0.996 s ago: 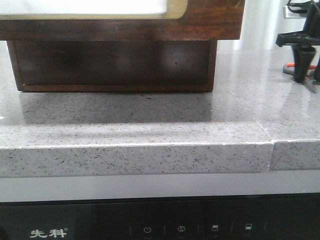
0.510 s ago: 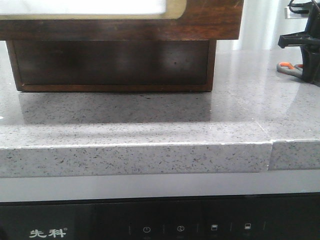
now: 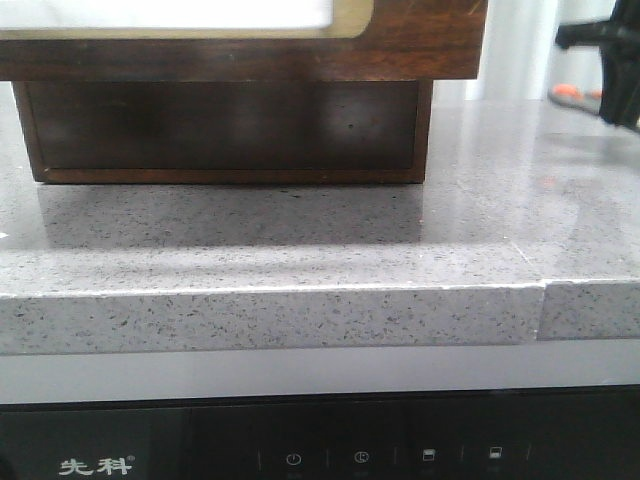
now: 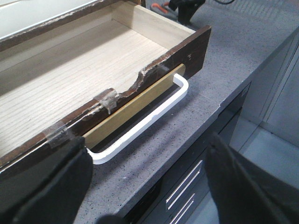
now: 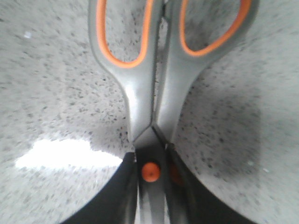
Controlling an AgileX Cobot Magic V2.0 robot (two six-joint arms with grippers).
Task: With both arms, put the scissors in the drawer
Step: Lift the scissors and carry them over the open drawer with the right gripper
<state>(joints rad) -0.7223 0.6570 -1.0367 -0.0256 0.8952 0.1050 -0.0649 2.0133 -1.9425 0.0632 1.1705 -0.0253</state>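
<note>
My right gripper (image 5: pixel 152 186) is shut on the scissors (image 5: pixel 149 93) at their orange pivot; the grey, orange-lined loops point away from it, over the speckled counter. In the front view it (image 3: pixel 612 55) is at the far right edge with an orange bit of the scissors (image 3: pixel 570 95) just above the counter. The drawer (image 4: pixel 70 79) is pulled open, its pale wood inside bare; its front (image 3: pixel 420 40) bears the white-framed tan panel (image 3: pixel 170 15). My left gripper (image 4: pixel 145 186) is open and empty, above the counter just in front of the drawer front.
The drawer front's white frame (image 4: pixel 149 116) hangs over the grey speckled counter (image 3: pixel 300 250). The dark cabinet body (image 3: pixel 220 125) stands under the drawer. The counter's front edge (image 3: pixel 300 315) drops to a black appliance panel (image 3: pixel 300 450). The right gripper (image 4: pixel 187 7) is beyond the drawer's far corner.
My right gripper has risen with the scissors, lifting them off the counter at the far right. The drawer and the left gripper have not visibly moved.
</note>
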